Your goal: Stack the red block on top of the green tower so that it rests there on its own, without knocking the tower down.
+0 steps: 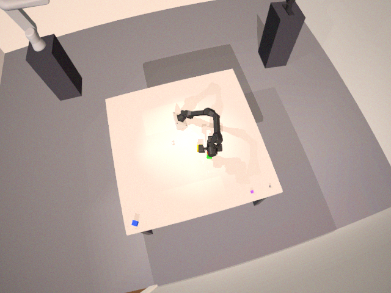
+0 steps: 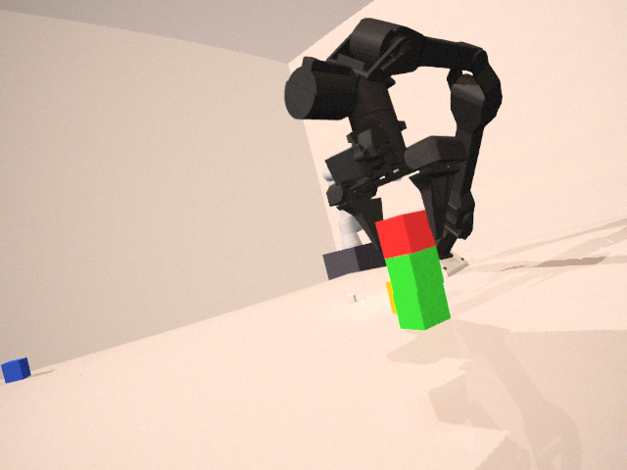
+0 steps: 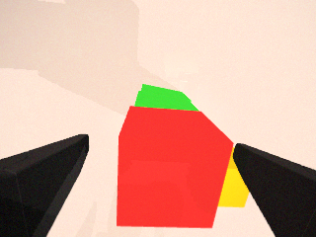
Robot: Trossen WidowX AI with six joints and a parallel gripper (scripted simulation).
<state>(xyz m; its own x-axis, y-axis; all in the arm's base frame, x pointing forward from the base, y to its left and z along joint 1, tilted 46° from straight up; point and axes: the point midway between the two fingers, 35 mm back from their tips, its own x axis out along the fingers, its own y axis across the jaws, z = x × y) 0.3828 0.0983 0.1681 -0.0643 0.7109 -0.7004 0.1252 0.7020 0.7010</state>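
The red block (image 2: pixel 405 232) sat on top of the green tower (image 2: pixel 417 291), which stood on the table (image 2: pixel 202 404) near the middle, with a yellow block (image 3: pixel 234 190) just behind its base. The gripper (image 2: pixel 402 210) was spread wide and held nothing; its fingers flanked the red block with visible gaps on both sides in the wrist view, so the block rested on the tower on its own.

The step in hand appeared to be the withdrawal after release. To do it well, the arm needed to rise straight up, keeping the jaws fully spread and level, so that neither fingertip brushed a side face of the red block. Any sideways drift before the tips cleared the block's top edge risked shoving it off or tipping the tower.

The red block was a cube, so it had no real long axis; the stack as a whole ran vertically. In the exterior view the red block's faces looked slightly turned relative to the green ones below and set a little toward the left, though the camera's tilt made the size of that offset hard to judge. A green sliver showed past its far edge in the wrist view.
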